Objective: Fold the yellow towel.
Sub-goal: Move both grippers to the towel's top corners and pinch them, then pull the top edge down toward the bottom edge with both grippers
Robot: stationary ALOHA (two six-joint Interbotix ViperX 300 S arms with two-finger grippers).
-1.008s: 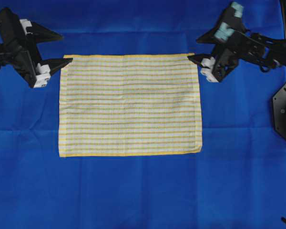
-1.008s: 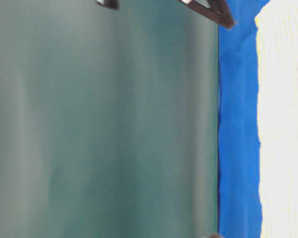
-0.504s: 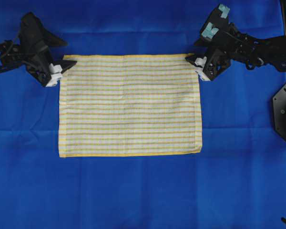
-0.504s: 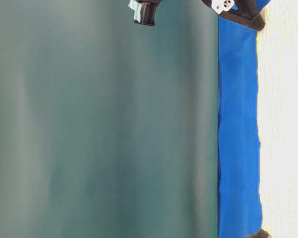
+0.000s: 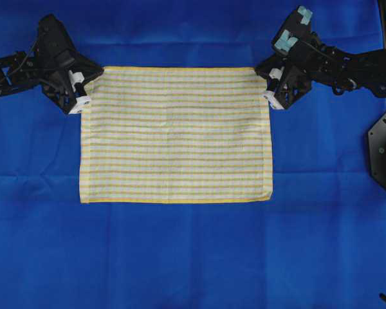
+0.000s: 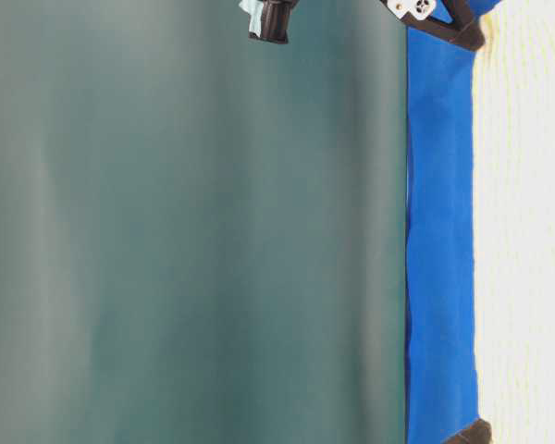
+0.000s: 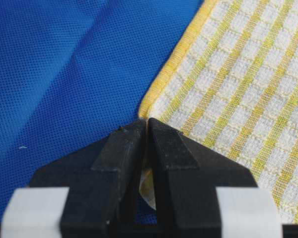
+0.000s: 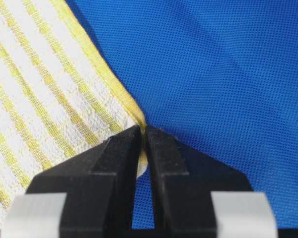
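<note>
Two grippers have just clamped shut, where a second ago both stood open beside the cloth. Seen from above, the left gripper (image 5: pixel 83 91) now pinches the far left corner of the yellow towel (image 5: pixel 175 134), and the right gripper (image 5: pixel 270 85) pinches the far right corner. Each wrist view shows black jaws nipped together on the yellow hem. The towel lies flat and unfolded on the blue cloth (image 5: pixel 180 257). Judging by this, the fold can begin. No containers are in view.

A blue cloth (image 5: pixel 180 257) covers the surface, with the yellow towel (image 5: pixel 177 135) spread flat on it.
</note>
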